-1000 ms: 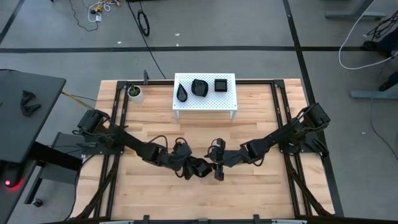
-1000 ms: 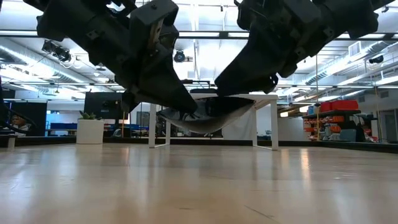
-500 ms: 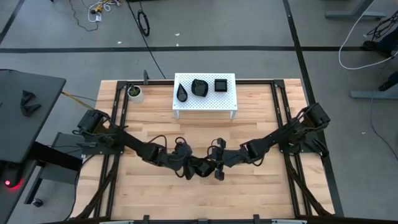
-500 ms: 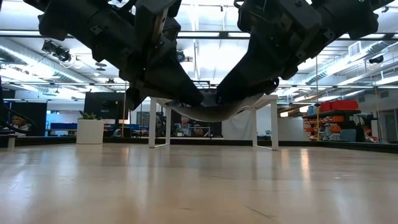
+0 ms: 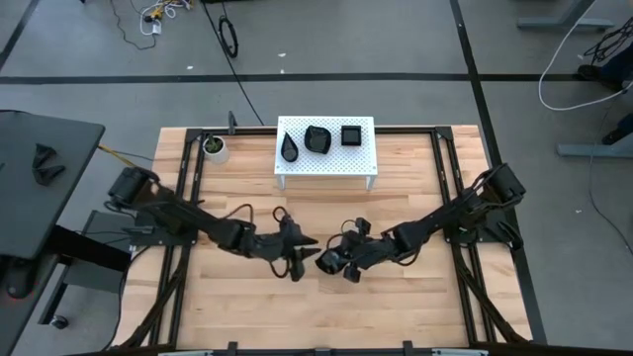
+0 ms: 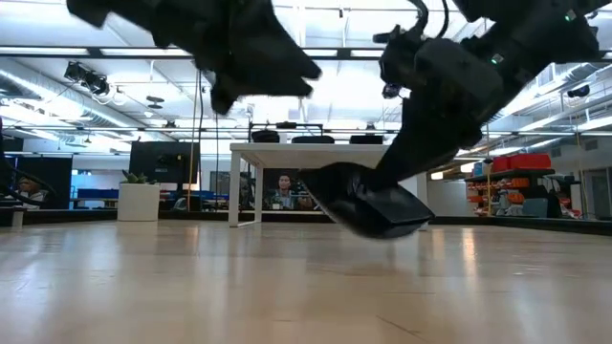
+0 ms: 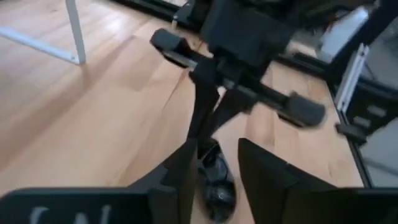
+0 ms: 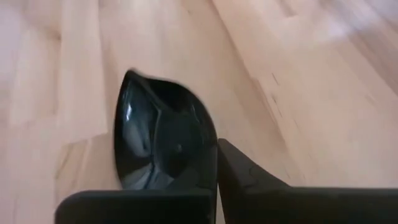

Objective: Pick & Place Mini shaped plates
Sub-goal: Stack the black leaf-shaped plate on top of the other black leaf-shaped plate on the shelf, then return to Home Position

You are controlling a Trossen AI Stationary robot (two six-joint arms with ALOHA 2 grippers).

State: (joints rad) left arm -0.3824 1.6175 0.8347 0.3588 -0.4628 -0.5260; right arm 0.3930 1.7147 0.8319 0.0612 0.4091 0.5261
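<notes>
One mini shaped plate (image 8: 155, 134), glossy black and teardrop-shaped, hangs over the middle of the wooden table (image 5: 415, 307) with my right gripper (image 5: 334, 261) shut on it. My left gripper (image 5: 299, 251) stands open just to its left and higher, touching nothing. In the left wrist view the plate (image 7: 216, 180) shows beyond the gap between the open left fingers. Three more black plates lie on a white stand (image 5: 361, 158): a teardrop (image 5: 289, 148), a lobed one (image 5: 316, 138) and a square (image 5: 351, 134). My right gripper pinches the plate's rim at its broad end (image 8: 208, 163) between its two fingers. The fingers slant downward from the table's right. The plate (image 6: 368, 205) hangs tilted below them, clear of the table, its pointed end away from the gripper.
The white perforated stand is at the far middle of the table. A small white cup with a green plant (image 5: 215, 148) is left of it. Black frame rails (image 5: 188, 168) run along the table's sides. Bare wood lies near the front edge.
The plate has passed from my left gripper to my right. My right gripper has shut on it. My left gripper has opened, let go, and gone up. The plate, before held level by the left gripper, now hangs tilted from the right one.
</notes>
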